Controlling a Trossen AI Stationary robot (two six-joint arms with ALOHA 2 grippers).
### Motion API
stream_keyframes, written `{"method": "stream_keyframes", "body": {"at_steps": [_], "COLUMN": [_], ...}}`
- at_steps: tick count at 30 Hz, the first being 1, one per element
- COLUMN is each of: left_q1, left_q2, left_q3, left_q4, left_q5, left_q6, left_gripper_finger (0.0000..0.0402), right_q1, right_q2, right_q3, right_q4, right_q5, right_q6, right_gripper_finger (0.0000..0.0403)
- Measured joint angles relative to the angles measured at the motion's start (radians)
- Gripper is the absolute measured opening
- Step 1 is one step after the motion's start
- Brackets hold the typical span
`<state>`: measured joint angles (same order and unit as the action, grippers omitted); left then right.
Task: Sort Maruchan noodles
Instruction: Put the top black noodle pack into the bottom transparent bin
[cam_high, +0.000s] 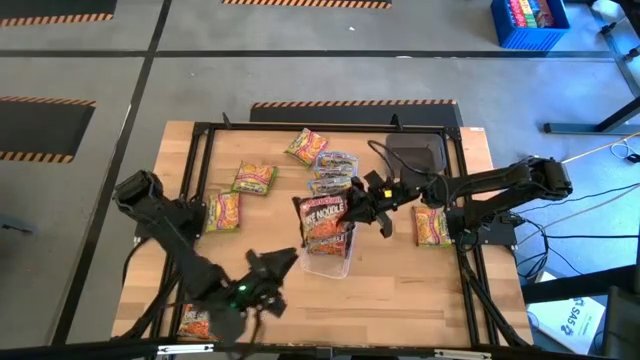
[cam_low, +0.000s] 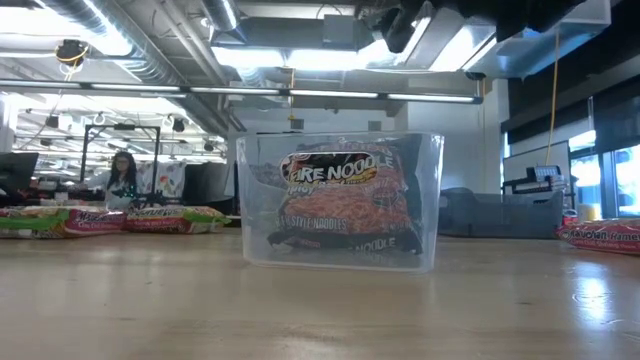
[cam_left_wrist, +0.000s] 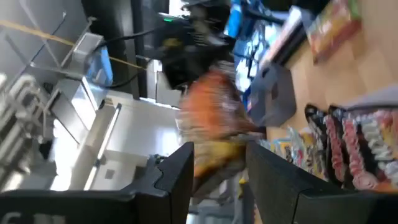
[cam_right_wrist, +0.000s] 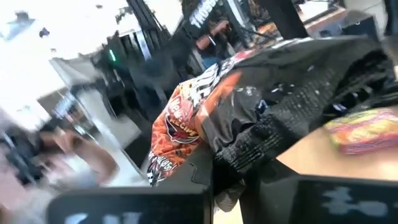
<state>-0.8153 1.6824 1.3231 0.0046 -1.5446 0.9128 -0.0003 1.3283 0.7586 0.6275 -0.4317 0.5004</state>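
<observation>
Right end effector (cam_high: 352, 212) clamped on dark maroon noodle packet (cam_high: 325, 222) over clear tub (cam_high: 330, 262), mid-table | left end effector (cam_high: 262, 285) near front edge, fingers apart, empty | other packets (cam_high: 254, 178) scattered on table (cam_high: 400, 290)

Wood-grain counter (cam_low: 300, 310), slight sheen. Clear smooth plastic tub (cam_low: 425, 205). Glossy crinkly plastic dark noodle packet (cam_low: 340, 205). Matt black metal frame (cam_high: 200, 170).

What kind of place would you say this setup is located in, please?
Probably a robotics lab inside an open-plan office or workshop: exposed ceiling ducts and strip lights run overhead, desks with monitors stand behind the wooden table, and hazard-striped tape marks the grey floor.
</observation>
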Motion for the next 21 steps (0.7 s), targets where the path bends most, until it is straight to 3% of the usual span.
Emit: {"method": "stream_keyframes", "body": {"at_steps": [4, 7, 10, 15, 18, 21], "left_q1": [-0.045, -0.067, -0.067, -0.009, 0.029, 0.055], "left_q2": [-0.051, -0.101, -0.148, -0.183, -0.171, -0.146], "left_q3": [0.0, 0.0, 0.0, 0.0, -0.003, -0.02], "left_q4": [-0.003, -0.05, -0.165, -0.399, -0.446, -0.451], "left_q5": [-0.009, 0.054, 0.182, 0.527, 0.669, 0.745], "left_q6": [-0.11, -0.293, -0.547, -0.959, -1.013, -1.012], "left_gripper_finger": [0.0139, 0.0139, 0.0139, 0.0139, 0.014, 0.014], "right_q1": [0.083, 0.174, 0.272, 0.431, 0.496, 0.535], "right_q2": [-0.009, -0.01, -0.001, 0.042, 0.082, 0.133], "right_q3": [-0.002, -0.002, -0.002, -0.002, -0.002, -0.002], "right_q4": [-0.095, -0.16, -0.203, -0.218, -0.214, -0.197], "right_q5": [0.044, 0.165, 0.361, 0.675, 0.813, 0.893], "right_q6": [-0.214, -0.365, -0.481, -0.643, -0.69, -0.7], "right_gripper_finger": [0.0022, 0.0022, 0.0022, 0.0023, 0.0023, 0.0023]}}
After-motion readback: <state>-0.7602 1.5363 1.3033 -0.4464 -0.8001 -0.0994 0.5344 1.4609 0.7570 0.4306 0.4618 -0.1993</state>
